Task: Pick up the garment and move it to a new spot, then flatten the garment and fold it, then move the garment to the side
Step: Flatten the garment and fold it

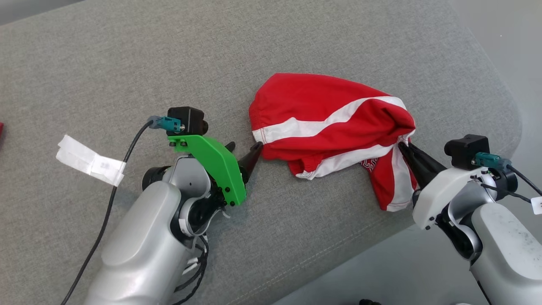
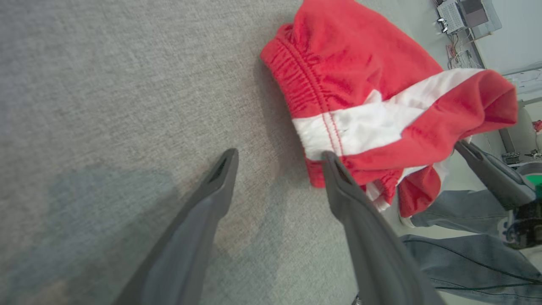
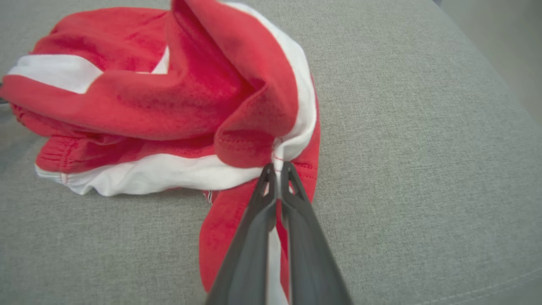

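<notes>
Two end effectors are at the cloth, and they stand differently: your right end effector (image 3: 277, 169) has its fingers pressed together, pinching a small gather of hem where a white stripe meets red, while your left end effector (image 2: 279, 157) is spread, one finger (image 2: 338, 182) touching the edge of the elastic waistband (image 2: 298, 80) and the other over bare grey cushion (image 1: 127, 63). The garment (image 1: 322, 114), red shorts with white stripes, lies bunched on the cushion near its right front corner, with one leg trailing toward the front edge beside the right fingers. The step in hand looks like taking a second hold before the lift. Ease the left end effector forward until the waistband sits between the fingers and not beside one of them, then close near the white stripe's seam, low enough to catch the cloth without digging into the cushion. Do not pull with the right until the left has closed, or the waistband will likely slide away from it. The right pinch is on very little cloth, so I would lift both sides together, evenly and without a jerk, and spread them so that the shorts hang open, minding the trailing leg at the cushion's edge
</notes>
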